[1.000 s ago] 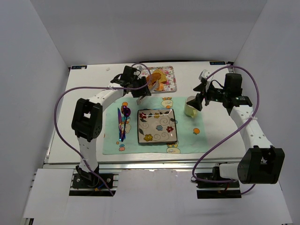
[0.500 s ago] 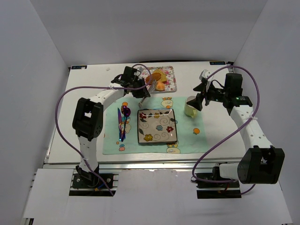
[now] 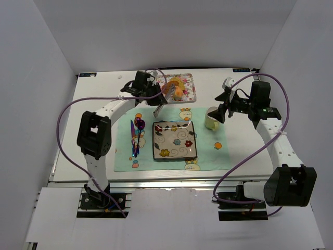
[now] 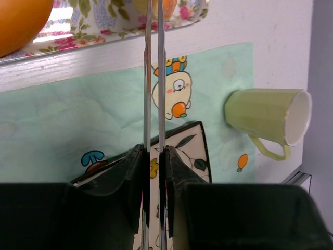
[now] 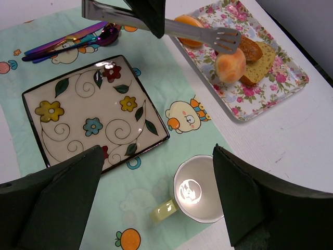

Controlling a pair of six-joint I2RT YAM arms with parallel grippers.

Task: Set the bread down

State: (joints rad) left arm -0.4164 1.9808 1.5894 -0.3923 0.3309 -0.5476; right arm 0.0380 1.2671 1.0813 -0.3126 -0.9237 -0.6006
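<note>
On the flowered tray (image 5: 283, 88), toward its near edge, sits the bread (image 5: 230, 64), a round bun with no long axis to mind. The left pincer (image 4: 154, 156) is clamped on a pair of tongs (image 5: 171, 26). Their blades are squeezed almost together and run lengthwise from off the tray's near side onto it, with the slotted tip at the bun's top. Whether the tip has caught the bun I cannot tell.

Close by on the tray lie a dark brown piece (image 5: 250, 48), a slice of toast (image 5: 264, 61) and an orange oval piece (image 5: 188, 22), all near enough to be nudged. The right pincer (image 5: 156, 200), jaws wide apart and holding nothing, hangs off the tray's near side over a cup (image 5: 200, 190), so the left arm is the nearer. A patterned plate (image 5: 31, 96) lies on the tray's near side, with nothing standing between.
</note>
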